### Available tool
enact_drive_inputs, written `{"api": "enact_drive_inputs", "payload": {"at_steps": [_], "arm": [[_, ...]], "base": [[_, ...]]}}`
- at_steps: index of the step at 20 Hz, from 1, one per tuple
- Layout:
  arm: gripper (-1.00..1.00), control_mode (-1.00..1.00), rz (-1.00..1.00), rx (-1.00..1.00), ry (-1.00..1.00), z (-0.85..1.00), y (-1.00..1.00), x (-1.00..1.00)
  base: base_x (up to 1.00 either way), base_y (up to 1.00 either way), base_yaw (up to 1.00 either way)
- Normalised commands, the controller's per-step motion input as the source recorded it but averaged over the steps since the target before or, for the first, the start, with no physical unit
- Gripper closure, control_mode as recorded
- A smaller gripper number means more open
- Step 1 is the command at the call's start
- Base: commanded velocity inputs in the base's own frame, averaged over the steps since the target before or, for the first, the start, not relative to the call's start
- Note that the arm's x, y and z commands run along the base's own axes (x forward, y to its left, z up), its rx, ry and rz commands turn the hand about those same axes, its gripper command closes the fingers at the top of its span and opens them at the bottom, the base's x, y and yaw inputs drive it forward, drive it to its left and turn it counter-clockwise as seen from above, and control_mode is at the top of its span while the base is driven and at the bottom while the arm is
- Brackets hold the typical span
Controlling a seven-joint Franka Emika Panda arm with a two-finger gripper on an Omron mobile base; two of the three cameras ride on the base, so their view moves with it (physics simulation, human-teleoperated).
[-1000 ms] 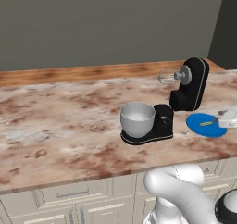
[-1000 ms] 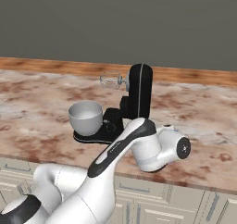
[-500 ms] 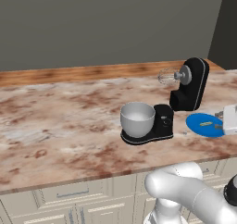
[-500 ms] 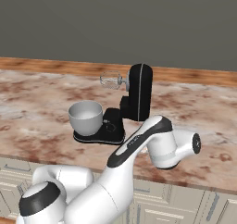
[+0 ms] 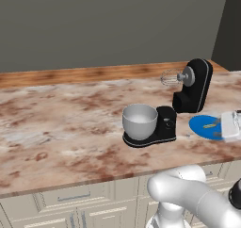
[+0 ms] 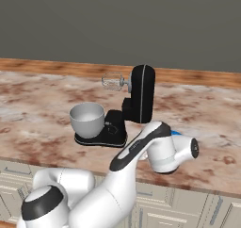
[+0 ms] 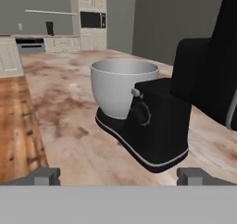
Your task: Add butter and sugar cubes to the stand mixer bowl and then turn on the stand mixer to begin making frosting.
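**Stand mixer bowl on the mixer base, arm low at the counter's near edge**

Stand mixer bowl [image 5: 140,121], light grey, sits upright on the left end of the flat black base of the stand mixer [image 5: 162,126], about the middle of the marbled counter [image 5: 61,123]. Just right of the bowl rises the short column with its knob [image 7: 141,112], facing the near side. Farther right and a little farther back stands the mixer's tall black head part [image 5: 194,85], tilted up from the base, its wire whisk [image 5: 169,77] pointing left. Right of that, a flat blue plate [image 5: 204,127] lies on the counter with a small yellow piece on it; the arm's white hand is at the plate's right edge.

The white arm [image 6: 141,156] comes up from below the counter's near edge and bends to the right, its wrist lying low over the front of the counter near the plate. From the hand view, the gripper [image 7: 119,176] looks level across the counter toward the knob side of the mixer base. Its two fingertips [image 7: 44,176] stand far apart at the lower corners with nothing between them and touching nothing: the pincer is wide and bare.
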Motion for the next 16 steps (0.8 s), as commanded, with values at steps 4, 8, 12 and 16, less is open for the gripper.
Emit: {"api": "enact_drive_inputs", "payload": {"at_steps": [4,8,12,16], "arm": [[-1.00,-1.00,-0.03,0.00,0.00,-0.24,0.29,0.26],[-1.00,-1.00,0.00,0.00,0.01,-0.31,0.02,0.43],[-1.00,-1.00,0.00,0.00,0.01,-0.34,0.00,0.38],[-1.00,-1.00,0.00,0.00,0.00,-0.25,-0.06,0.20]], "base": [[0.00,0.00,0.00],[0.00,0.00,0.00],[0.00,0.00,0.00],[0.00,0.00,0.00]]}}
